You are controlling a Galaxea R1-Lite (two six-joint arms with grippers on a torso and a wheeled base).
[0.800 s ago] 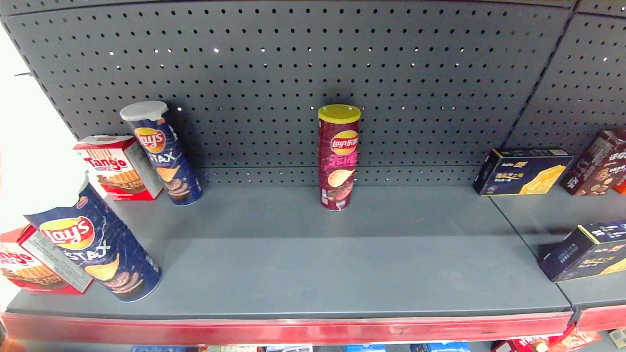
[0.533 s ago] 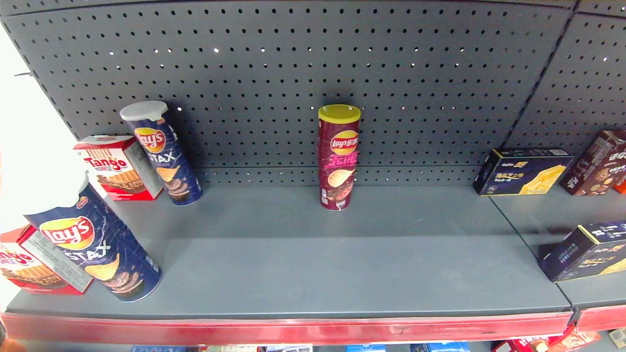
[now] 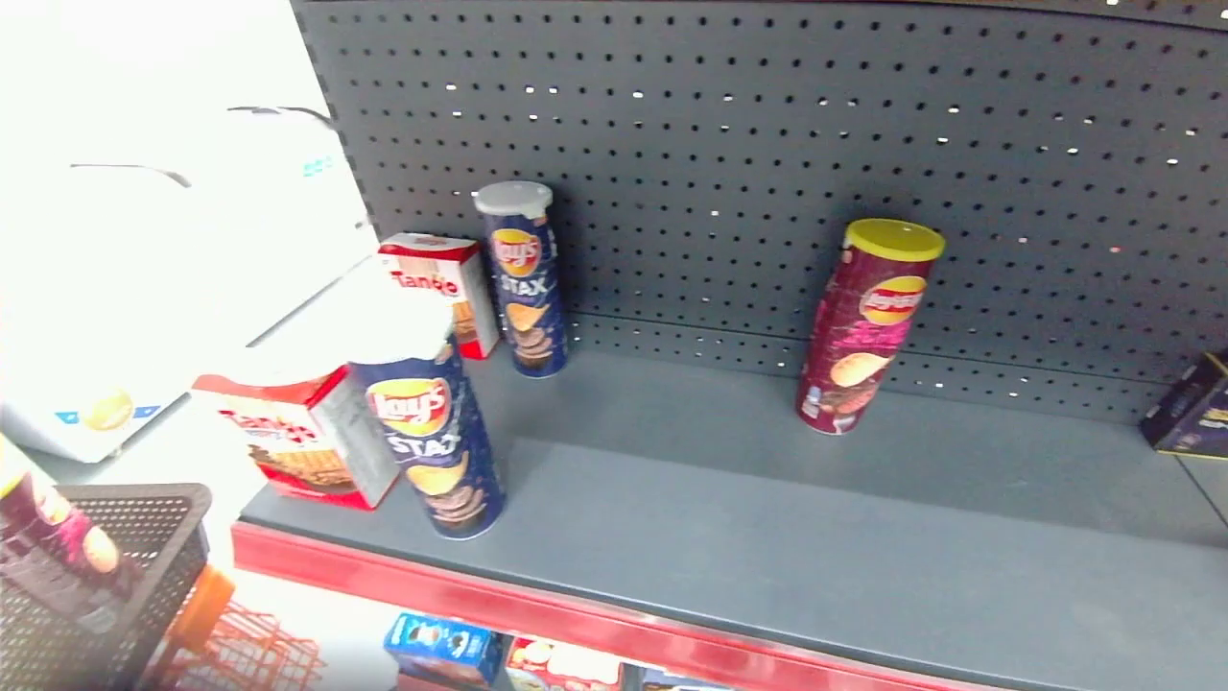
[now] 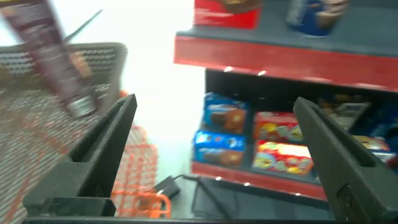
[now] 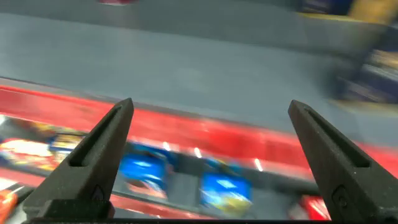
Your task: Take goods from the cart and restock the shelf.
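head view: the grey shelf (image 3: 767,518) has a yellow-lidded can (image 3: 868,326) standing near the pegboard back, leaning a touch. over on the left, a rear blue can (image 3: 523,278) is just beside a rear red box (image 3: 441,283), and up by the red lip a front blue can (image 3: 429,437) sits right against a front red box (image 3: 302,437). a dark box (image 3: 1190,413) peeks in at the far right edge. down in the lower left corner sits the cart basket (image 3: 153,576), and in it a maroon cart can (image 3: 48,542), tilted.

left wrist view: the left gripper (image 4: 214,106) has its fingers spread wide with nothing between them. beyond them, the cart can (image 4: 55,56) leans inside the cart basket (image 4: 18,74), and lower-shelf packets (image 4: 221,127) sit under the shelf's red lip.

right wrist view: the right gripper (image 5: 211,107) is also spread wide and carrying nothing, out in front of the shelf's red lip, with blue packets blurred below.
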